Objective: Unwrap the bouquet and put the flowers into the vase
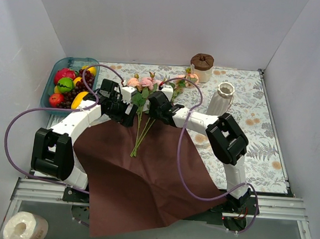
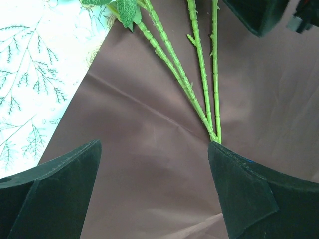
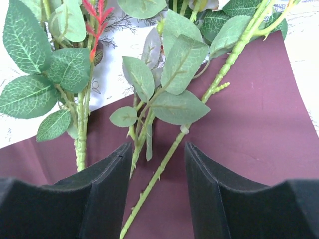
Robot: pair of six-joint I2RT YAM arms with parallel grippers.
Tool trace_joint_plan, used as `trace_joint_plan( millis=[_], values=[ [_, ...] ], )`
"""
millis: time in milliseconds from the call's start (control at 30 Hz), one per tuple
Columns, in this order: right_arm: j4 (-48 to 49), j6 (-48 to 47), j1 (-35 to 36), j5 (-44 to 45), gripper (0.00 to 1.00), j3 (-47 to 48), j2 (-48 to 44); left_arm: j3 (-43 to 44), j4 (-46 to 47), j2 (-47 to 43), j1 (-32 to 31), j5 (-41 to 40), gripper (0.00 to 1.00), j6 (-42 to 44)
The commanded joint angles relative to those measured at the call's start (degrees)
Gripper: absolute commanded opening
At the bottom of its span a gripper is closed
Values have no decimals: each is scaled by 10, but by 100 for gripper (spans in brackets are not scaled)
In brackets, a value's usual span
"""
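You've got a table (image 1: 263,144) with a pale leaf-print cloth on it, boxed in by plain white walls (image 1: 156,25) on three sides. A big sheet of dark maroon wrapping paper (image 1: 143,190) is spread flat across the middle and hangs over the near edge. The long-stemmed pink and peach artificial roses (image 1: 138,130) lie loose on it, blooms toward the back wall, stem ends toward you. The small white ribbed ceramic vase (image 1: 222,98) stands upright off to the right, well apart from the roses, and a cream jar with a brown top (image 1: 202,67) sits behind it. A teal plastic basket of colourful fruit (image 1: 68,84) is at the back left.

Both arms reach in low and meet over the stems. Your left gripper (image 2: 154,189) is spread wide and holds nothing, with the stem tips right at one finger (image 2: 234,184). Your right gripper (image 3: 156,186) is partly open, one thin stem running through the gap, not pinched.
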Motion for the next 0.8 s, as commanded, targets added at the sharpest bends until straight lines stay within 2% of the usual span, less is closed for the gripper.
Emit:
trace_joint_plan(
  millis=[0,233,767],
  values=[
    [-47,11,-2,26,54,43,31,-6,7,-34,-1,-7,88,10],
    [-69,13,-2,69,53,26,22,-8,11,-36,-1,-5,88,12],
    [-80,16,-3,65,51,60,73,-22,17,-43,-1,-6,88,6]
  ],
)
